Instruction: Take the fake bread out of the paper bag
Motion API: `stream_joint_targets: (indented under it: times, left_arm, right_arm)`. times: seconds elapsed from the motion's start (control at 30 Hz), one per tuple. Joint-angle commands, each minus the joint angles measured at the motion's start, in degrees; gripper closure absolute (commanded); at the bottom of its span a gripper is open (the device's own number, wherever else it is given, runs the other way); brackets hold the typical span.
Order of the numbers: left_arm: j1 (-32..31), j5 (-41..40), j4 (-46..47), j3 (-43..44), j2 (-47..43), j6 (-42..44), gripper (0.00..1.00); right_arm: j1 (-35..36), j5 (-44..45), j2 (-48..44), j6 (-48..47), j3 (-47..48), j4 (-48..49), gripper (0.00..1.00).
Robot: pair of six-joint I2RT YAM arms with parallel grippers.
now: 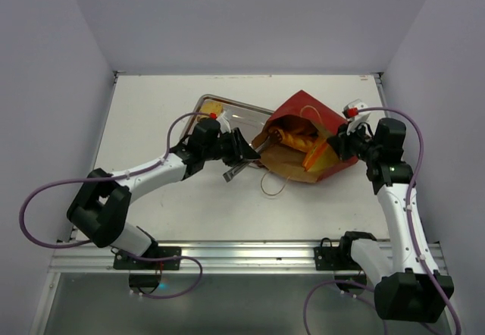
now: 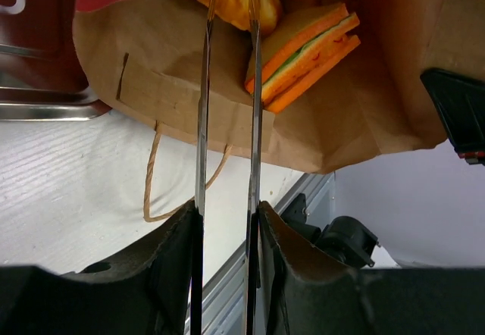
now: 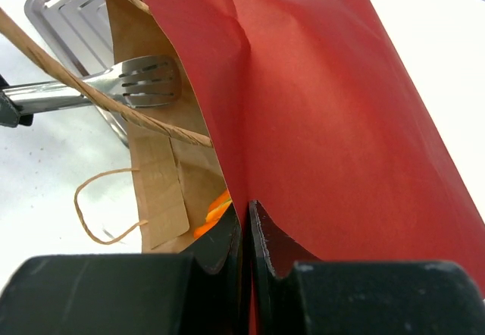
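Note:
The paper bag [image 1: 311,115] lies on its side, red outside and brown inside, its mouth facing left. Fake bread [image 1: 294,136] shows inside it: a golden roll [image 2: 241,0] and an orange layered slice [image 2: 303,53]. My left gripper [image 1: 229,148] is part open around metal tongs [image 2: 203,123], whose blades reach to the bag's mouth, with the tip [image 3: 148,81] at the opening. My right gripper [image 1: 339,144] is shut on the bag's red side wall [image 3: 341,123]. A bit of orange bread [image 3: 218,208] shows by my right fingers.
A metal tray [image 1: 226,111] lies behind the bag's mouth, also in the right wrist view [image 3: 64,9]. A loose string handle [image 1: 271,185] lies on the table in front of the bag. The table's front rail runs along the near edge.

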Motion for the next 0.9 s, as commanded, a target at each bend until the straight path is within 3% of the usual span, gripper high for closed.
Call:
stream_joint_targets:
  times: [0.0,0.4,0.87]
  left_arm:
    - [-0.79,-1.4,4.96,-1.04,-0.35,-3.39,0.6]
    - [-3.87,-5.88,11.2,-8.77,-1.32,-12.09,0.58]
    - [-6.59,-10.28,23.15,-9.3,4.83,-21.84,0.54]
  right_arm:
    - [0.4,-0.54,-0.74,-0.02,-0.85,0.77,0.9]
    - [0.49,-0.89,-0.92,0.16,-1.47,1.3,0.89]
    - [0.58,-0.98,-0.83,-0.02,-1.73,1.47,0.88]
